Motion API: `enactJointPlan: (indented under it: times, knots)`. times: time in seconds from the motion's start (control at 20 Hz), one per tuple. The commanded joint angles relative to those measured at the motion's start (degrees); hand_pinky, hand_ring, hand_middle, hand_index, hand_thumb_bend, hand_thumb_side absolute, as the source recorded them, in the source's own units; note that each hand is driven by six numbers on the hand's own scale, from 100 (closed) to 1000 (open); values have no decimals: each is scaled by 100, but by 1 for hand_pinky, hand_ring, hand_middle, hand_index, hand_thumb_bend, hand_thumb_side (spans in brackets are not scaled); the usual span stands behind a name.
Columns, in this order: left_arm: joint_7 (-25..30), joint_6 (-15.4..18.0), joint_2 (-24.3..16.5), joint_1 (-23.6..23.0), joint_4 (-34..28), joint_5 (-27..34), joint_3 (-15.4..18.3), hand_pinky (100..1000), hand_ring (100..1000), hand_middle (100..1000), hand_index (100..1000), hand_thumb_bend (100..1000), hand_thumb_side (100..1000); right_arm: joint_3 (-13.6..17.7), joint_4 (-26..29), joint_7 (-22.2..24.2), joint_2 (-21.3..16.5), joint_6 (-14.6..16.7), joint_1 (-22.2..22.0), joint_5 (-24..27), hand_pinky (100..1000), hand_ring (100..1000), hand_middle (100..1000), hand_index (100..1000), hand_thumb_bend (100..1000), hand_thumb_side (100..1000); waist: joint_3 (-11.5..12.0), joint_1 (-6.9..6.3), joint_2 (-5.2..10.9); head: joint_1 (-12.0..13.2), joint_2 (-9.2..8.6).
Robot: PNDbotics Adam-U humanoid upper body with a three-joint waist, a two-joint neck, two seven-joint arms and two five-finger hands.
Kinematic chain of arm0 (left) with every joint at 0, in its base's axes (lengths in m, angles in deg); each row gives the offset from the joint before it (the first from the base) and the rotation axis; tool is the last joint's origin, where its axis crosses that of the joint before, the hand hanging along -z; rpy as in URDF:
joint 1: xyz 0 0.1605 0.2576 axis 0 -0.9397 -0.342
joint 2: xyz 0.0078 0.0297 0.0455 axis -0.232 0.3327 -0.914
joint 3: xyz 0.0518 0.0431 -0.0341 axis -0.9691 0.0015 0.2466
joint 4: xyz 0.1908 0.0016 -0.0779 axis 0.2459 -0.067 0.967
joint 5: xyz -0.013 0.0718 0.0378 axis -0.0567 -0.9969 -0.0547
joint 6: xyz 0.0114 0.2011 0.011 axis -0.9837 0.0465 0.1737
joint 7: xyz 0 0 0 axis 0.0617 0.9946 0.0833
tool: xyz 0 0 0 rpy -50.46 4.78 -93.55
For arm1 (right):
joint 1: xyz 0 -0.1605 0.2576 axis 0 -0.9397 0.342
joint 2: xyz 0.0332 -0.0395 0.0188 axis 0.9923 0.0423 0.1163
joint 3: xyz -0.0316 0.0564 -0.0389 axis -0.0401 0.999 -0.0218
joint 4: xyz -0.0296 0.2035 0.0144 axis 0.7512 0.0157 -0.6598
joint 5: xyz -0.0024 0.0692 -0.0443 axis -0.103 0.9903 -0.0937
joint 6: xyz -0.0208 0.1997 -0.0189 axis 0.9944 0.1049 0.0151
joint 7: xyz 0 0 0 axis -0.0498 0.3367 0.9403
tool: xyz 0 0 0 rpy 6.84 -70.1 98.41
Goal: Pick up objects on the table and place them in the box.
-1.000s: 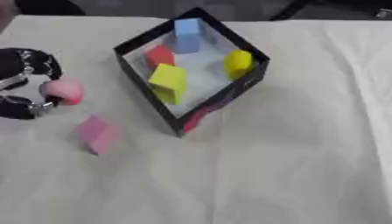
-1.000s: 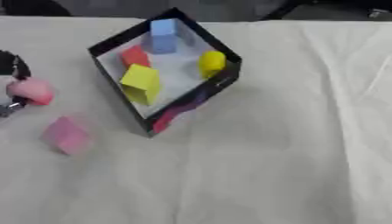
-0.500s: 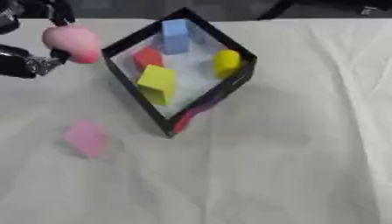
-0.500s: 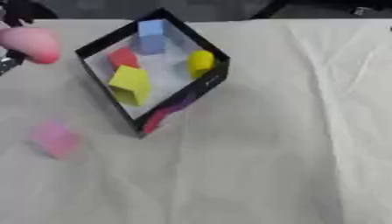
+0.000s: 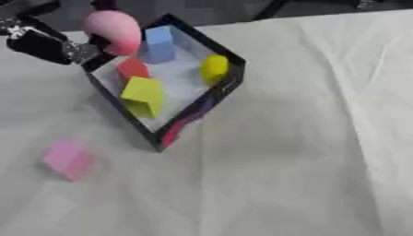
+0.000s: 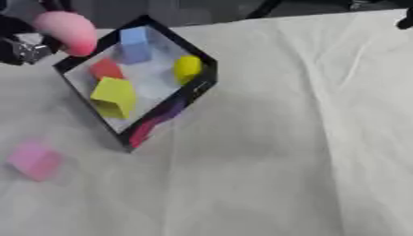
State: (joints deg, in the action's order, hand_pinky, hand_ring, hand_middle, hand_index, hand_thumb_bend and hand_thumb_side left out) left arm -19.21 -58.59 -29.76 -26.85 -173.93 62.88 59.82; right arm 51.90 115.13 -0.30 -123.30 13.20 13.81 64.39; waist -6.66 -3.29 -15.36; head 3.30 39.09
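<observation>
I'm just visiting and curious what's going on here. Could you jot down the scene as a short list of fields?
Surface: table under a white cloth
Box: black box, open top, standing cornerwise to the view
Inside box: blue block, red block, yellow-green block, rounded yellow piece
Left hand: left hand holds a pink egg-shaped piece over the box's far left edge
On the cloth: pink block, left of the box
Right hand: only a fingertip visible, at the top right edge

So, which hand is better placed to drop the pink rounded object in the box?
Left: the left hand holds the pink rounded object at the box edge. Only a tip of the right hand shows, far from the box.
</observation>
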Motion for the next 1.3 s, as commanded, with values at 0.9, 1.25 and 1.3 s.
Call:
enactJointPlan:
  times: [0.9,1.25,1.3]
  knots:
    - [-184,914,844,748,2619,-1860,149,773,832,760,801,100,232,-55,158,123,8,-89,306,100,908,603,600,829,100,523,-385,-85,-57,322,-268]
    - [-61,899,904,744,2636,-1919,231,874,939,886,1000,142,754,-66,158,129,13,-99,298,108,908,603,599,830,100,523,-375,-77,-26,341,-244]
    - [-16,887,908,744,2607,-1914,231,880,945,891,1000,293,876,-68,158,130,14,-99,299,110,907,603,599,830,100,523,-375,-74,-23,346,-242]
